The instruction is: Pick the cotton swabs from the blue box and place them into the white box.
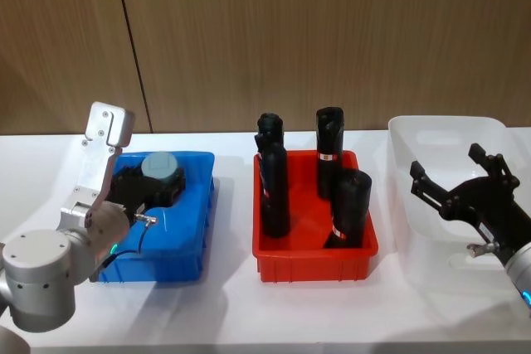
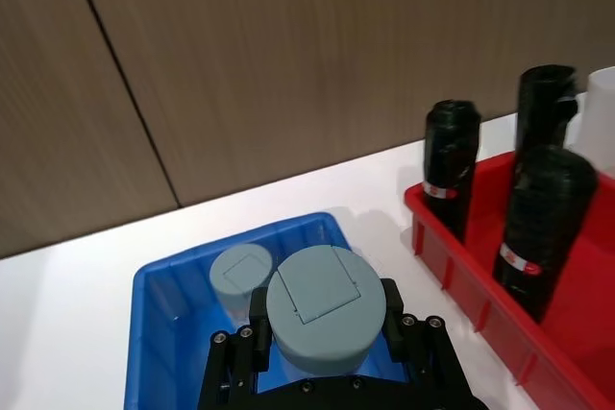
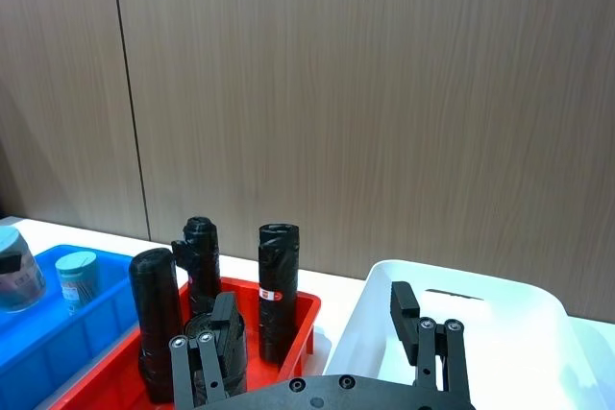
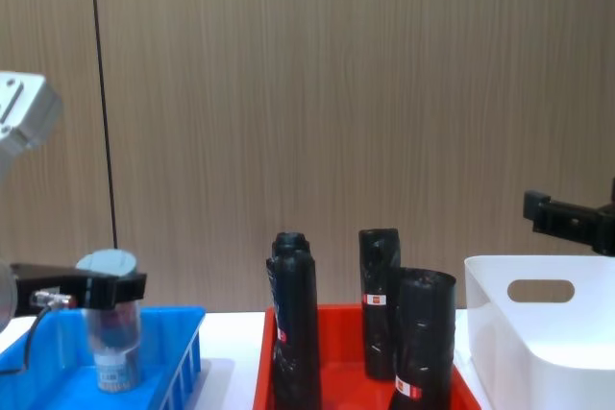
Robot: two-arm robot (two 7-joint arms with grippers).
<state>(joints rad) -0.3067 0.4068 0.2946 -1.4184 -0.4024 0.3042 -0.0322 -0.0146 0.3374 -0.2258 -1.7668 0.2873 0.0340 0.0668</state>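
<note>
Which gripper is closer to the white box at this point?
Right. The right gripper hangs open over the white box. The left gripper is over the blue box, on the far side of the red tray, shut on a cotton swabs tub.

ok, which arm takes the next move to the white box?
Left: the left gripper is shut on a cotton swab tub over the blue box; the right gripper hangs open, empty, over the white box.
</note>
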